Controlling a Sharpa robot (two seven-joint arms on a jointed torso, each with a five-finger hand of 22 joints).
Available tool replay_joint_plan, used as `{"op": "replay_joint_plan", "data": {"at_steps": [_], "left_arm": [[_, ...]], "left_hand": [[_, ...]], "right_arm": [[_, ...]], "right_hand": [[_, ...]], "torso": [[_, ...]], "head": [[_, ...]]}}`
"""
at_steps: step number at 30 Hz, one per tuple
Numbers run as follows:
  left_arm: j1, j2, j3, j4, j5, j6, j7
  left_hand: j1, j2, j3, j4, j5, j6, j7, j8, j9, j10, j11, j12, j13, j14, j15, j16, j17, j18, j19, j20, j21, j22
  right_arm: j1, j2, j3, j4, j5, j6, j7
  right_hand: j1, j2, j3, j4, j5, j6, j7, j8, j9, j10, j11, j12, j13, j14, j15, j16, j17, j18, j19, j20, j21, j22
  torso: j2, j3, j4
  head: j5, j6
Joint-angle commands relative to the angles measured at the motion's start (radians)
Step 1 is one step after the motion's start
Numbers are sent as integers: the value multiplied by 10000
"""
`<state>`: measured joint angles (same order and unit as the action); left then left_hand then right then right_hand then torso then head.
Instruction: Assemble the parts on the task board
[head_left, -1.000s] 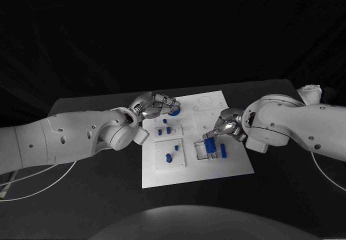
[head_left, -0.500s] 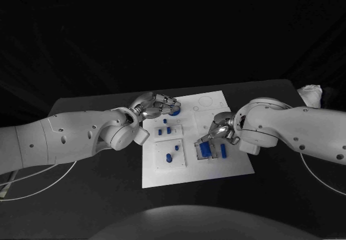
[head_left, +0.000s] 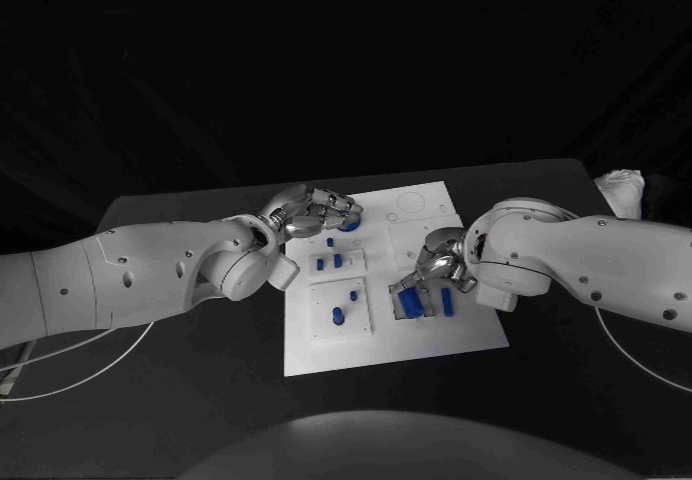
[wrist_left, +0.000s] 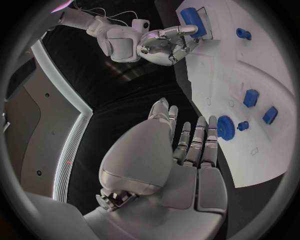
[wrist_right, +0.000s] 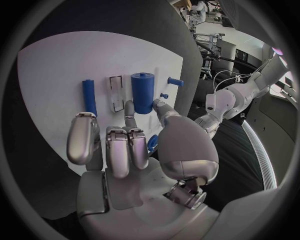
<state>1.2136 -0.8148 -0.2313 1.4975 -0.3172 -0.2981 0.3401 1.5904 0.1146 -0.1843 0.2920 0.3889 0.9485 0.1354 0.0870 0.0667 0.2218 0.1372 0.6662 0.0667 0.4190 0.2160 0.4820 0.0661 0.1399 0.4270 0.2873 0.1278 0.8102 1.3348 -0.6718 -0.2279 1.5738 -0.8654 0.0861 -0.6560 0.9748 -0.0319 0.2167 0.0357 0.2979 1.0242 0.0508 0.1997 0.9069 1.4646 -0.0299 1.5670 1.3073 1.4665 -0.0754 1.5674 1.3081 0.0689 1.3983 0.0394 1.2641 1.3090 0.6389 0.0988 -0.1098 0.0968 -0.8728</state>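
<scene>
Both hands at the board

Left silver hand (head_left: 310, 212) over white task board (head_left: 462, 335) far-left edge, fingers straight, close together, beside blue gear (wrist_left: 225, 127); right silver hand (head_left: 437, 262) fingertips touching large blue cylinder (wrist_right: 143, 92) in mid-board slot; grip uncertain

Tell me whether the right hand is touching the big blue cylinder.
Touching. The right wrist view shows the right hand with a fingertip and thumb tip against the lower end of the big blue cylinder.
</scene>
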Motion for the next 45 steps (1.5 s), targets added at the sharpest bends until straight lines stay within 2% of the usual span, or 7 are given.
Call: {"op": "replay_joint_plan", "data": {"at_steps": [1,9,22,28,34,43,45], "left_arm": [[3,20,7,19,-29,168,20],[2,29,7,16,-30,199,-13],[2,26,7,13,-30,222,-84],[2,38,7,5,-30,237,-109],[1,55,7,-3,-30,265,-142],[0,67,7,-9,-32,303,-185],[-1,72,7,-9,-33,314,-190]], "left_hand": [[14,109,-55,12,49,-18,63,48,4,-8,54,37,-12,3,108,52,-6,-73,-11,25,68,-15],[13,123,-58,11,59,-19,65,51,4,-7,55,38,-14,12,128,63,-6,-80,-11,27,73,-16],[23,164,-53,10,109,-20,65,57,3,-6,58,38,-16,22,161,82,-7,-103,-11,31,84,-17],[21,175,-52,13,118,-21,68,57,3,-6,60,38,-16,23,166,85,-7,-108,-11,31,86,-18],[21,175,-52,13,118,-21,68,57,3,-6,60,38,-16,23,166,85,-7,-108,-11,31,86,-18],[17,188,-53,15,129,-22,71,59,3,-6,67,38,-17,24,173,89,-8,-115,-12,31,88,-18],[17,188,-53,15,129,-22,71,59,3,-6,67,38,-17,24,173,89,-8,-115,-12,31,88,-18]], "right_arm": [[-29,0,-12,-22,-168,250,-82],[-38,-9,-12,-26,-59,80,-47],[-50,-78,-11,-52,173,-340,35],[-51,-95,-10,-59,193,-310,43],[-60,-129,-10,-56,221,-280,60],[-80,-200,-10,-47,260,-123,72],[-84,-211,-10,-41,283,-150,86]], "right_hand": [[-121,-20,112,-173,-326,-89,-6,-46,0,1062,99,38,2635,1043,65,34,2627,46,-46,41,-63,1638],[-328,83,-84,31,-871,-80,23,-57,72,1062,130,38,2635,1043,95,34,2627,56,-64,74,-111,1628],[-510,287,-157,265,-457,-21,-4,-49,140,1062,107,38,2635,1043,83,34,2627,76,-103,73,-191,1607],[-679,136,-406,394,-1128,-62,10,-82,191,1062,116,38,2635,1043,84,34,2627,79,-105,73,-215,1602],[-996,-81,-878,700,-2371,-239,78,-175,254,1062,175,38,2635,1043,126,34,2627,81,-111,103,-253,1594],[-964,-662,-1354,986,-2487,-511,164,-296,310,1062,252,38,2635,1043,186,34,2627,97,-167,155,-356,1568],[-949,-640,-1386,1032,-2473,-531,171,-302,319,1062,258,38,2635,1043,196,34,2627,102,-176,158,-372,1564]], "torso": [[2,1,3],[2,2,6],[0,2,5],[1,0,3],[-1,1,2],[1,2,0],[2,3,3]], "head": [[9,2],[42,2],[80,2],[90,2],[98,2],[106,2],[103,2]]}}
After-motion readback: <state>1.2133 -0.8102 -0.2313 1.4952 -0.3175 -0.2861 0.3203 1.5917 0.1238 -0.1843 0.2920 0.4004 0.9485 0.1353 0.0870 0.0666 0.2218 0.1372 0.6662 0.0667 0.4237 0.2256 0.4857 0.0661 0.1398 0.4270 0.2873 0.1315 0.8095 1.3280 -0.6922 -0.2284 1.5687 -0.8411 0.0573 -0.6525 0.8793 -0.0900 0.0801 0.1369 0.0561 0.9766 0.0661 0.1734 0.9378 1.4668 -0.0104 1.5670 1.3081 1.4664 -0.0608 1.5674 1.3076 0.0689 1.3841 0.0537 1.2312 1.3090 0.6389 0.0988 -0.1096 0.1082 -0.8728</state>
